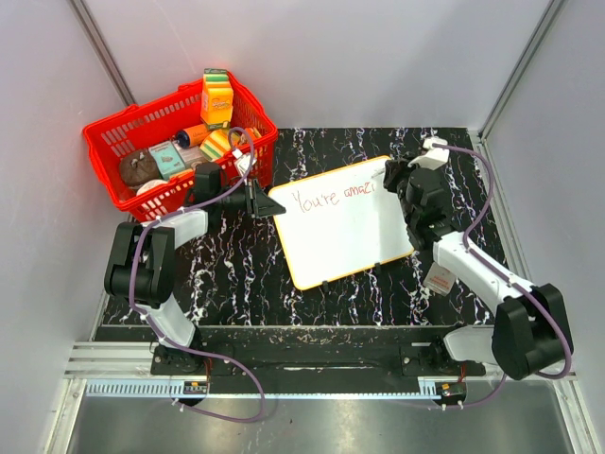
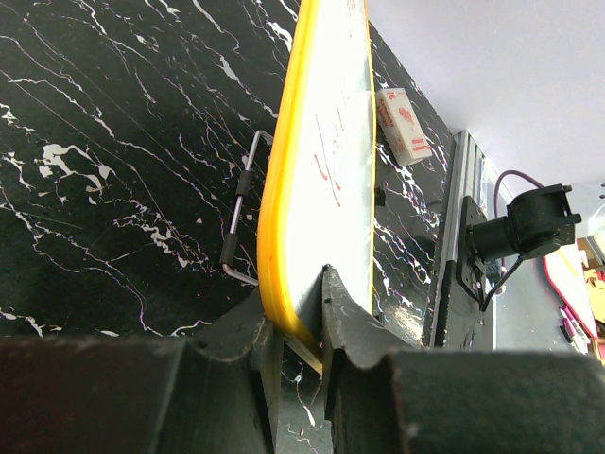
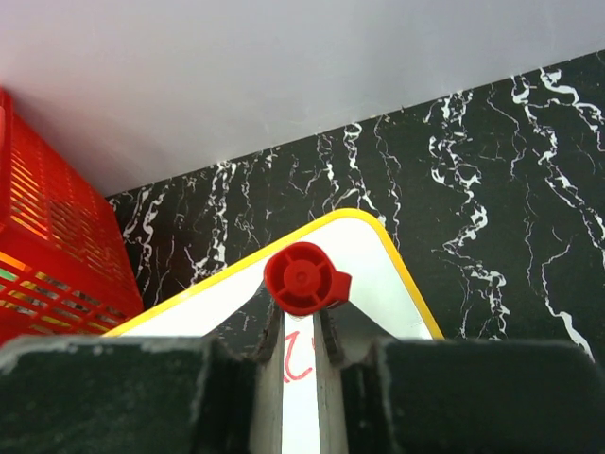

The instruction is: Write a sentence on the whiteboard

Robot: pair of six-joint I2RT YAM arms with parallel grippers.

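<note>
Marbled black tabletop (image 1: 236, 274); left fingers (image 2: 352, 326) pinch yellow-rimmed whiteboard (image 1: 345, 236), right fingers (image 3: 333, 336) clamp red marker (image 3: 301, 277).

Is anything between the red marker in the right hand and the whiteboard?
Nothing visible. The right hand holds the marker at the whiteboard, by the sentence; the left hand only clamps the board's edge.

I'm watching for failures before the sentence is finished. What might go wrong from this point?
The red writing ends close to the right rim of the whiteboard, so the marker in the right tool may run off the edge. The left tool pinches only one corner's rim; pen pressure at the far side might twist or slip the board. The right tool sits over fresh letters and might smear them.
</note>
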